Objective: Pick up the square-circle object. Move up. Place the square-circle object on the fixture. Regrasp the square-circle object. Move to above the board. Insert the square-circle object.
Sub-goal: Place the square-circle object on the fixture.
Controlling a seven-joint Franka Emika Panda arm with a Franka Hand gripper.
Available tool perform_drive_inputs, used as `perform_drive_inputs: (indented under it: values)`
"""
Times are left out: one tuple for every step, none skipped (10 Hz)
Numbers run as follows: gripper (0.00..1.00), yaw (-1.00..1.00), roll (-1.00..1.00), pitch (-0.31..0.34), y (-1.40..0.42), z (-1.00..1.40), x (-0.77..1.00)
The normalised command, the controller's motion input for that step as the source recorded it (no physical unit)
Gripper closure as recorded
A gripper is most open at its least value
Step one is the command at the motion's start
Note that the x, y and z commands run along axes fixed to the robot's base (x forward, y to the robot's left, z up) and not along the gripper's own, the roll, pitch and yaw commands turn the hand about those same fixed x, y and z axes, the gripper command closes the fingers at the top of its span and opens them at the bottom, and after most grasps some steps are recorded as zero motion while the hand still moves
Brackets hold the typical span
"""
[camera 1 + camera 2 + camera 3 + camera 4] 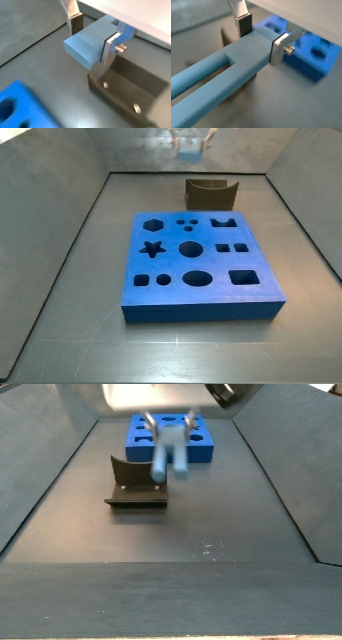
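Gripper [261, 34]: jaws closed on square-circle object [224, 70], held above fixture [135, 483]; lowering onto fixture judged to be required next

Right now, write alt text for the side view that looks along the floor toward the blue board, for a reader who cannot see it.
The gripper holds the long pale blue square-circle object in the air, level above the dark brown L-shaped fixture on the dark floor. Behind them lies the thick blue board with shaped holes.
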Motion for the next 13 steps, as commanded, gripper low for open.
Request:
perform_drive_inputs:
  values:
    - [1.0, 0.04, -1.0, -0.052, -0.36, 0.75, 0.88]
    - [1.0, 0.03, -1.0, -0.037, -0.18, 0.48, 0.66]
    - [1.0, 0.03, -1.0, -0.025, -0.1, 0.27, 0.51]
    - [1.0, 0.03, -1.0, -0.014, -0.04, 0.07, 0.38]
    - [1.0, 0.03, -1.0, 0.007, 0.0, 0.02, 0.26]
    - [1.0, 0.02, -1.0, 0.031, 0.02, 0.03, 0.17]
    - [1.0, 0.02, -1.0, 0.046, 0.03, 0.02, 0.09]
    - [1.0, 0.01, -1.0, 0.054, 0.03, 0.0, 0.06]
    - [1.0, -0.01, -1.0, 0.068, 0.03, 0.0, 0.06]
    - [1.0, -0.02, -1.0, 0.093, 0.04, -0.01, 0.07]
    - [1.0, -0.05, -0.95, 0.133, 0.04, -0.02, 0.08]
    - [1.0, -0.07, -0.77, 0.138, 0.05, -0.02, 0.08]
    - [1.0, -0.09, -0.58, 0.131, 0.05, -0.02, 0.08]
